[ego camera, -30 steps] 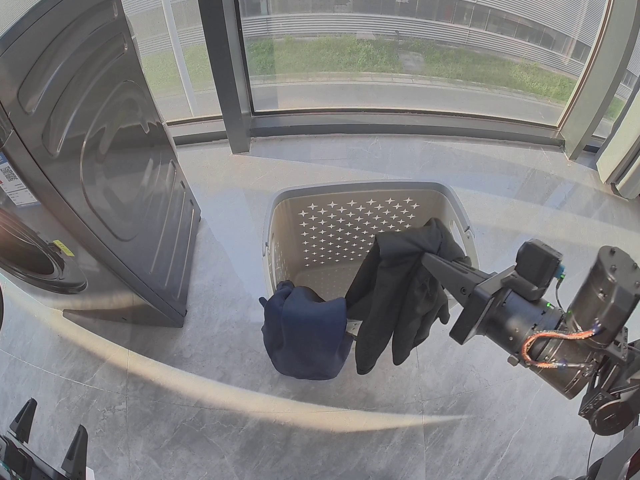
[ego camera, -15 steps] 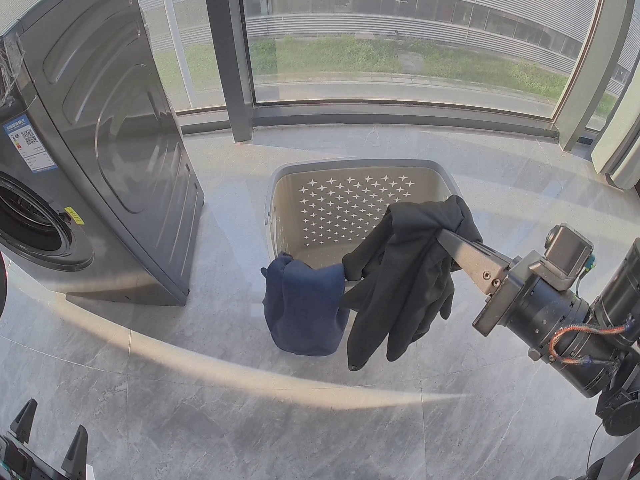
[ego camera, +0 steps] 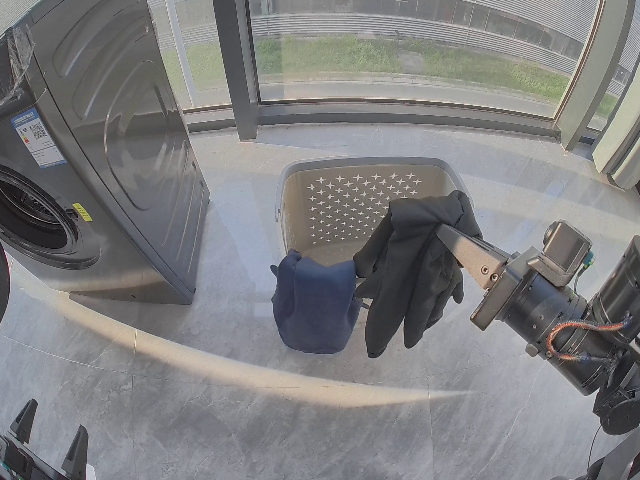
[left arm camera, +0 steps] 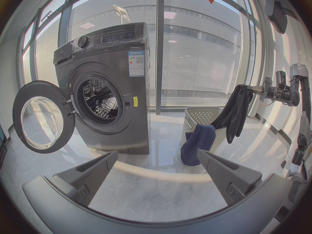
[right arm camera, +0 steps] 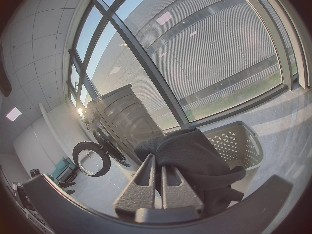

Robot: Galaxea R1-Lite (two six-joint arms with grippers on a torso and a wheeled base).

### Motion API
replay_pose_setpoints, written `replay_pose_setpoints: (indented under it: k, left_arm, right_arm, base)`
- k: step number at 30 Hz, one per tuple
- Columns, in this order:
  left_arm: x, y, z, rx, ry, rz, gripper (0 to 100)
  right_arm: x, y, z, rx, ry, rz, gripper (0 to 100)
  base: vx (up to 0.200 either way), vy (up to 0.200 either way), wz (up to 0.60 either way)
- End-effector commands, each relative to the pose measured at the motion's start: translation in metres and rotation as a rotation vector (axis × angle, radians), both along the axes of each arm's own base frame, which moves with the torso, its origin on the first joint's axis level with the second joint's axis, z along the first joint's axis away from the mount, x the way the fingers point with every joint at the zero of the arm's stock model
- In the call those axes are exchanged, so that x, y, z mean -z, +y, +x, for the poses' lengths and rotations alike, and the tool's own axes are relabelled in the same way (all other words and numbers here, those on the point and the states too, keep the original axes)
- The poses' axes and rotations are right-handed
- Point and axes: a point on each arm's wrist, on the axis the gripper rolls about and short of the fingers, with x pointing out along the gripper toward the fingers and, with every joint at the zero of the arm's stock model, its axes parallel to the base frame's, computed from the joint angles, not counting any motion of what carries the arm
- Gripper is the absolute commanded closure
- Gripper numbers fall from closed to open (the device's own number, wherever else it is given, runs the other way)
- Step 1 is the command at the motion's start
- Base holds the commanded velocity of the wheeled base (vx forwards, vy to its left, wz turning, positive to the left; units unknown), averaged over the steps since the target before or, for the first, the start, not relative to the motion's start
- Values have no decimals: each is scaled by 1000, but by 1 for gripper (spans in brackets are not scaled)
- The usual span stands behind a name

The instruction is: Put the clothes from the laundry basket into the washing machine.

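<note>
My right gripper (ego camera: 445,233) is shut on a black garment (ego camera: 413,268) that hangs in the air over the near right corner of the beige laundry basket (ego camera: 365,168). From the wrist, the same garment (right arm camera: 191,153) drapes over the closed fingers (right arm camera: 172,186). A dark blue garment (ego camera: 315,305) is slung over the basket's near rim. The grey washing machine (ego camera: 120,135) stands at the left; its round door (left arm camera: 44,116) is swung open and the drum (left arm camera: 99,98) shows. My left gripper (left arm camera: 156,163) is open and empty, low at the near left (ego camera: 50,435).
Glossy grey tiled floor (ego camera: 267,408) lies open between the basket and the machine. A tall window wall (ego camera: 400,48) with a dark pillar (ego camera: 233,55) runs behind the basket.
The right gripper lifted the black garment higher above the basket. The camera shifted, bringing more of the washing machine's front into view. The left gripper moved level, at the same height.
</note>
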Motion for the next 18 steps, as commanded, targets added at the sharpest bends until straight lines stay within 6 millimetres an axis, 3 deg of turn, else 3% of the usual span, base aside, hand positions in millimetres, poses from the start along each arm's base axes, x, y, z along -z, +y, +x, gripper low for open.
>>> replay_pose_setpoints:
  k: [1, 18]
  left_arm:
    - [4, 0, 1, 1, 9, 1, 0]
    - [4, 0, 1, -1, 9, -2, 0]
  right_arm:
    - [2, 3, 2, -1, 1, -1, 100]
    - [2, 3, 4, 7, -17, -6, 100]
  base:
    - [0, 200, 0]
    - [0, 200, 0]
